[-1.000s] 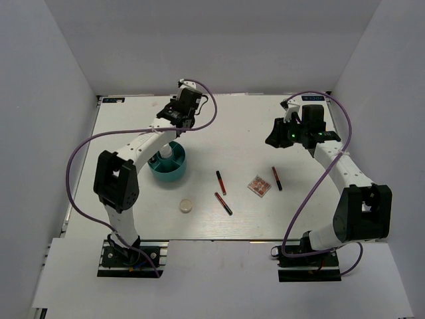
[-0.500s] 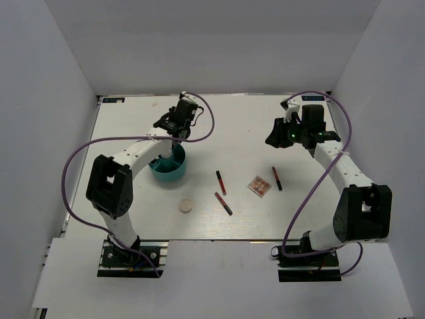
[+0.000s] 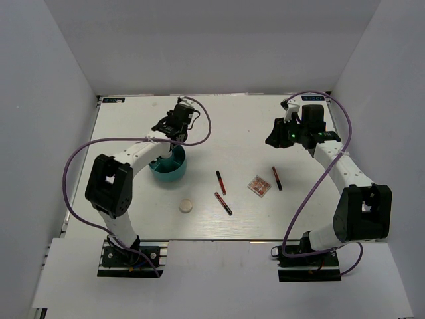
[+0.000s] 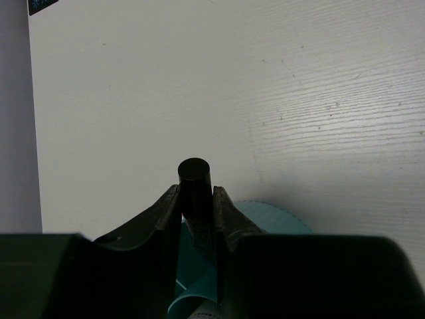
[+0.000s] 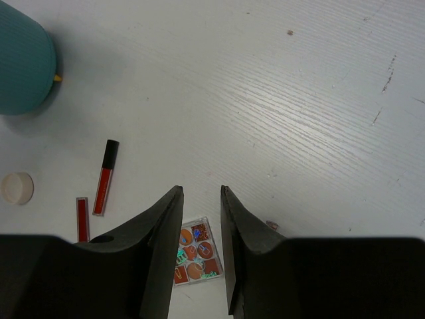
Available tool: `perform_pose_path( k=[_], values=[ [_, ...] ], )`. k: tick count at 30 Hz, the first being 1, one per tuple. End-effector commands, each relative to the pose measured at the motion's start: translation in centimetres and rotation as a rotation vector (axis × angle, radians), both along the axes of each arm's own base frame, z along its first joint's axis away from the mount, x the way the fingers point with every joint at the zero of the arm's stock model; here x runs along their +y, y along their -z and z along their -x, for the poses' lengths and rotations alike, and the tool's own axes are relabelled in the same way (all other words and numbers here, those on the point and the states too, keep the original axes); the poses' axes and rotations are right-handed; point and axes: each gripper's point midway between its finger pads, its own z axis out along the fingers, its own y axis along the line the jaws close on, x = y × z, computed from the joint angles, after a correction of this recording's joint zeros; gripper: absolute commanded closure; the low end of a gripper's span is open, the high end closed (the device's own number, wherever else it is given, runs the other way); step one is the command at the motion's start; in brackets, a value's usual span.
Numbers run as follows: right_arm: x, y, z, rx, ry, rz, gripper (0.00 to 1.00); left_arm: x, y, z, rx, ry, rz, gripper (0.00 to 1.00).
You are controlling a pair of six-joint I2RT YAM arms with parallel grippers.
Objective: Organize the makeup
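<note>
- My left end effector point(image 4: 196, 199) is clamped shut on the short black cylindrical tube point(image 4: 194, 174), both fingers pressed against its sides, the round top end poking out above them.
- The left wrist view puts that tube above the far rim of the teal round plastic tub point(image 4: 272, 214); I cannot tell whether the lower end touches anything inside.
- From overhead, the tub point(image 3: 171, 170) sits left of centre on the white wood-grain counter point(image 3: 232, 126), partly under my left arm.
- My right end effector point(image 5: 199, 193) hangs above the counter's right side with its fingers a narrow gap apart and nothing between them.
- The square pinkish palette with orange-red pans point(image 3: 259, 186) lies flat right of centre; the right wrist camera sees it directly below the fingers point(image 5: 194, 251).
- The thin red-and-black sticks point(image 3: 220, 182) are loose on the counter: two near each other mid-counter, a third just beside the palette's right edge.
- The round cream-coloured compact point(image 3: 186, 207) rests alone, nearer me than the tub and apart from it.
</note>
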Motion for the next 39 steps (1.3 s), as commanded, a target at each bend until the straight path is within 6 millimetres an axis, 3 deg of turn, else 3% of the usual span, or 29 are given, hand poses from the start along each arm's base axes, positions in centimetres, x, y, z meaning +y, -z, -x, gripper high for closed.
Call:
perform_pose_path(
  k=[1, 5, 11, 13, 21, 27, 30, 35, 39],
  values=[
    [-0.1, -1.4, -0.4, -0.051, 0.001, -0.01, 0.65, 0.5, -2.8, 0.5, -0.064, 0.003, 0.028, 0.85],
    [0.0, -1.4, -0.5, -0.053, -0.001, -0.009, 0.65, 0.6, -2.4, 1.1, -0.055, -0.001, 0.039, 0.78],
    [-0.1, -1.4, -0.5, -0.052, 0.0, -0.011, 0.65, 0.9, -2.6, 1.5, -0.057, -0.013, 0.042, 0.5],
    [0.0, -1.4, -0.5, -0.052, -0.001, -0.009, 0.65, 0.9, -2.8, 1.5, -0.058, -0.014, 0.045, 0.46],
    [-0.1, -1.4, -0.5, -0.052, 0.0, -0.008, 0.65, 0.9, -3.9, 1.6, -0.078, -0.021, 0.064, 0.41],
    [0.0, -1.3, -0.5, -0.051, -0.006, -0.004, 0.65, -0.6, -8.0, 0.7, -0.158, 0.009, 0.168, 0.41],
    [0.0, -1.2, -0.5, -0.054, -0.013, 0.002, 0.64, -2.4, -10.6, 0.1, -0.194, 0.046, 0.283, 0.38],
    [0.6, -1.0, 0.2, -0.077, -0.102, 0.014, 0.56, -8.8, -13.4, 0.6, -0.138, 0.297, 0.499, 0.34],
    [2.2, -0.2, 2.0, -0.052, -0.261, 0.017, 0.52, -14.1, -13.0, 2.8, 0.001, 0.47, 0.699, 0.4]
  ],
)
